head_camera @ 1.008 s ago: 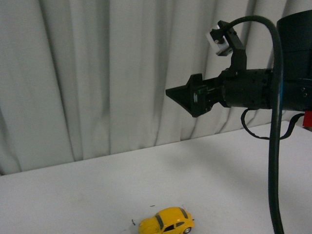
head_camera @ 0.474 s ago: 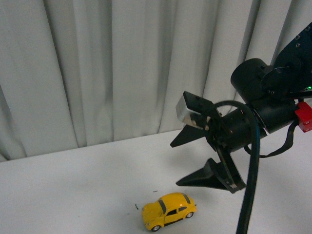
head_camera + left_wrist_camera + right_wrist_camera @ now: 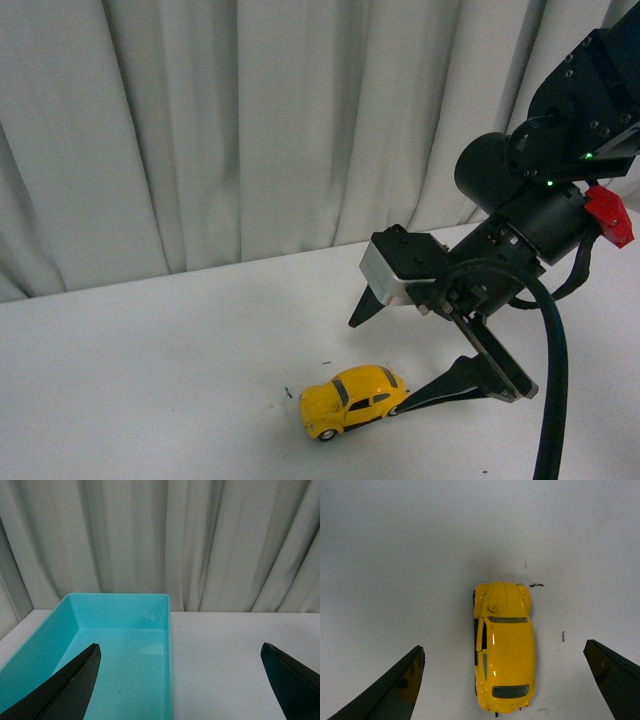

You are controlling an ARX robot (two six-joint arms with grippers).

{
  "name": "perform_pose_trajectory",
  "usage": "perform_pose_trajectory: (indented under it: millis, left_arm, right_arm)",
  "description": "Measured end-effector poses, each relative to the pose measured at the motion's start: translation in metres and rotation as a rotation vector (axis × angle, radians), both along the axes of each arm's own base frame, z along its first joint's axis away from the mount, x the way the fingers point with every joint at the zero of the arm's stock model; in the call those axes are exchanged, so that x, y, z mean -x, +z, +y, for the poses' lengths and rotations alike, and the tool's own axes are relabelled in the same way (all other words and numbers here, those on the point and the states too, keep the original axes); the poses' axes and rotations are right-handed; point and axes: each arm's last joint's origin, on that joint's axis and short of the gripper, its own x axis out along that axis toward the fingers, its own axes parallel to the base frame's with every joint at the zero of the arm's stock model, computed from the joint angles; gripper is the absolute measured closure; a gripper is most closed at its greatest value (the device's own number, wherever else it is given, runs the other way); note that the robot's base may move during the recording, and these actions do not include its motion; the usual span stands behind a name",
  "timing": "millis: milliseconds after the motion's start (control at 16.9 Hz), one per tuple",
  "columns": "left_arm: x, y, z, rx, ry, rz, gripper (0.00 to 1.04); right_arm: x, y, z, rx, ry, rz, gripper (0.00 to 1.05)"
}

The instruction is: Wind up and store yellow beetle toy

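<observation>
The right arm [image 3: 575, 110] is matte black, built of rounded, drum-like housings. Two tiny green lights [image 3: 590, 155] glow on it, and a red block [image 3: 608, 215] sticks out on its right side. A pale grey box [image 3: 385, 268] is mounted at the wrist, and a thick black cable [image 3: 552, 380] runs alongside. The right gripper [image 3: 376, 366] has flat black fingers [image 3: 450, 388] tapering to points. The left gripper [image 3: 180, 645] has the same dark, wedge-shaped fingers [image 3: 60, 690].

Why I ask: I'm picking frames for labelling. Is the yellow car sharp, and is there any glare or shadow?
Front view: the yellow beetle toy is sharp, with a soft shadow beneath it; the right gripper reads near-black. Right wrist view: toy crisp, small highlights on its roof. Left wrist view: no toy; the teal bin shows a faint sheen.
</observation>
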Motion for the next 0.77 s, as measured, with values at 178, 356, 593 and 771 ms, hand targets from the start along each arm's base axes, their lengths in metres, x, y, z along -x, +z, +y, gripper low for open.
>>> perform_pose_trajectory:
  millis: [178,356,593,771]
  left_arm:
    - [0.0,0.0,0.0,0.0,0.0,0.0,0.07]
    - [0.0,0.0,0.0,0.0,0.0,0.0,0.07]
    - [0.0,0.0,0.0,0.0,0.0,0.0,0.07]
    - [0.0,0.0,0.0,0.0,0.0,0.0,0.07]
  right_arm:
    - [-0.004,-0.009,0.005,0.042,0.022,0.048,0.07]
    - [-0.01,-0.02,0.006,0.073,0.026,0.05,0.07]
    - [-0.012,-0.034,0.006,0.104,0.026,0.058,0.07]
    - [-0.019,-0.037,0.009,0.104,0.036,0.05,0.07]
